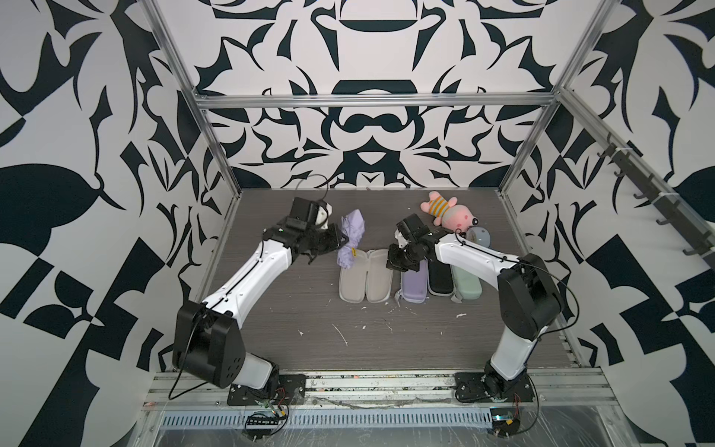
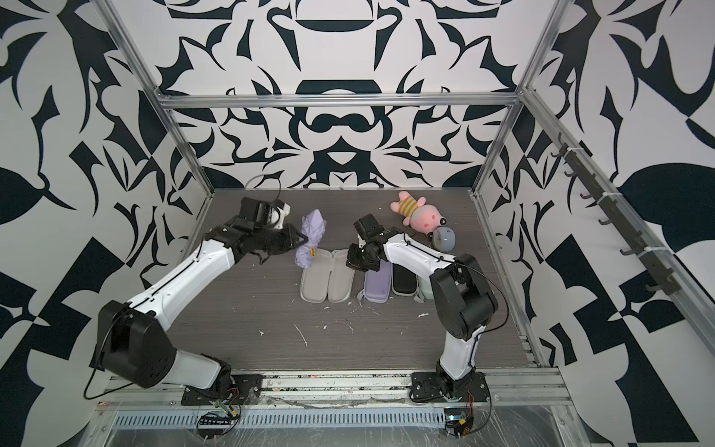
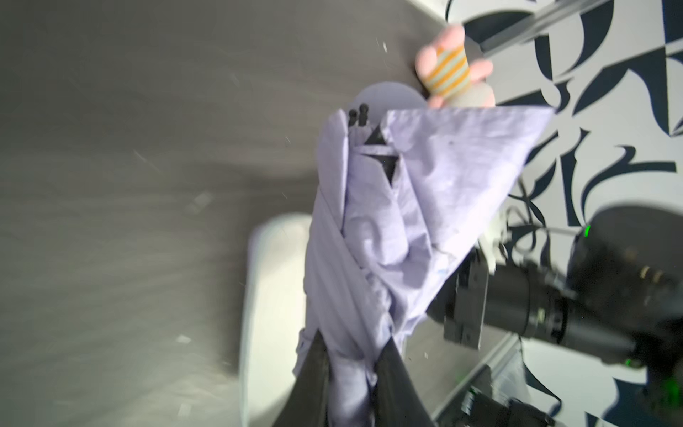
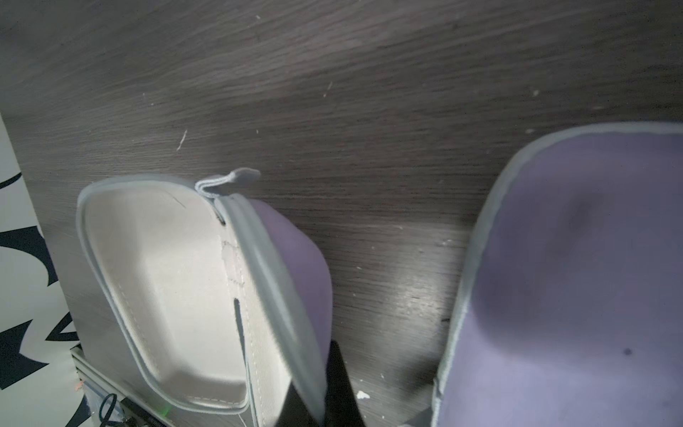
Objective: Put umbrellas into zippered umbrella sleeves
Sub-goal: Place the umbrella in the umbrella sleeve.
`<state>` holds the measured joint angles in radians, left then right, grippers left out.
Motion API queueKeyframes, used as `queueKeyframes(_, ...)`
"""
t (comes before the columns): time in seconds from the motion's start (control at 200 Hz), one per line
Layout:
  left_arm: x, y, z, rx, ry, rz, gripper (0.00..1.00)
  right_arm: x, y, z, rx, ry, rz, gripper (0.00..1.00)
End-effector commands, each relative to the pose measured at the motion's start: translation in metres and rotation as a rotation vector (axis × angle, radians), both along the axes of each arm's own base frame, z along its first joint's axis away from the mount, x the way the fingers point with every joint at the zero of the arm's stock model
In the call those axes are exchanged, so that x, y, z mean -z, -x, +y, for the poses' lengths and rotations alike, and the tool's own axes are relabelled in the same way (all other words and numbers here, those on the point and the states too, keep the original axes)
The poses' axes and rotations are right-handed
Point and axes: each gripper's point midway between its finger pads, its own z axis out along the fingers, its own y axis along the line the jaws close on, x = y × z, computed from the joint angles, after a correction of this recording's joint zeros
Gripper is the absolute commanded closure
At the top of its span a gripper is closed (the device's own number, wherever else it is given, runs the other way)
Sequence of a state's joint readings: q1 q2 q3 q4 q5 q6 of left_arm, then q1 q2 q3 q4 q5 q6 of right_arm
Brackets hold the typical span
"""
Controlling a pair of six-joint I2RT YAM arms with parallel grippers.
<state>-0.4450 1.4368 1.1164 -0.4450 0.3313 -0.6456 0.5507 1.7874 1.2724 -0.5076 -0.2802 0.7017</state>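
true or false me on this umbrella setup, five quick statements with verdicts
1. The left end effector grips a lilac umbrella. True.
2. An umbrella already lies inside the open lilac sleeve. False: its grey lining is bare; the lilac umbrella is held at its far end.
3. The right end effector pinches the open lilac sleeve's edge. True.
4. The black sleeve lies open. False: it is closed, between the closed lilac sleeve and the mint green sleeve.
5. The pink plush toy lies beside the pale-blue clock. True.
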Motion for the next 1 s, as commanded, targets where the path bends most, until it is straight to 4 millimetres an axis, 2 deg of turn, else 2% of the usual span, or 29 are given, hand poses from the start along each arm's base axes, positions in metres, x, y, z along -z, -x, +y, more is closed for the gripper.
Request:
queueKeyframes(0.0,0.052,0.016,0.001,-0.152,0.014,0.157,0.95,-0.008,0.005,-0.003,-0.032,0.014,-0.014,1.00)
queueKeyframes(0.13,0.085,0.024,-0.009,-0.159,0.017,0.185,0.94,-0.001,0.007,-0.002,-0.032,0.012,0.005,1.00)
queueKeyframes(0.22,0.117,0.028,-0.010,-0.157,-0.025,0.246,0.91,0.003,0.008,-0.001,-0.029,0.008,0.017,1.00)
queueKeyframes(0.3,0.138,0.035,-0.004,-0.181,-0.089,0.283,0.88,0.003,0.008,-0.001,-0.030,0.008,0.023,1.00)
queueKeyframes(0.375,0.138,0.033,-0.003,-0.201,-0.106,0.264,0.88,0.002,0.009,-0.001,-0.027,0.005,0.023,1.00)
queueKeyframes(0.46,0.125,0.024,-0.003,-0.222,-0.126,0.203,0.90,0.004,0.011,0.001,-0.029,0.003,0.032,1.00)
queueKeyframes(0.545,0.111,0.015,-0.008,-0.209,-0.180,0.151,0.90,0.009,0.015,0.003,-0.036,0.007,0.045,1.00)
queueKeyframes(0.645,0.111,0.012,-0.019,-0.171,-0.217,0.131,0.88,0.014,0.019,0.005,-0.039,0.004,0.058,1.00)
queueKeyframes(0.705,0.115,0.010,-0.023,-0.147,-0.250,0.125,0.88,0.016,0.022,0.006,-0.045,0.004,0.064,1.00)
queueKeyframes(0.77,0.129,0.010,-0.022,-0.115,-0.311,0.132,0.87,0.017,0.023,0.005,-0.049,0.007,0.066,1.00)
queueKeyframes(0.895,0.154,0.027,-0.012,-0.072,-0.380,0.199,0.87,0.014,0.022,0.003,-0.054,0.016,0.052,1.00)
queueKeyframes(0.95,0.156,0.034,-0.006,-0.069,-0.395,0.210,0.81,0.011,0.020,0.001,-0.060,0.026,0.042,1.00)
queueKeyframes(0.995,0.152,0.037,-0.005,-0.058,-0.395,0.210,0.72,0.008,0.019,0.002,-0.073,0.035,0.034,1.00)
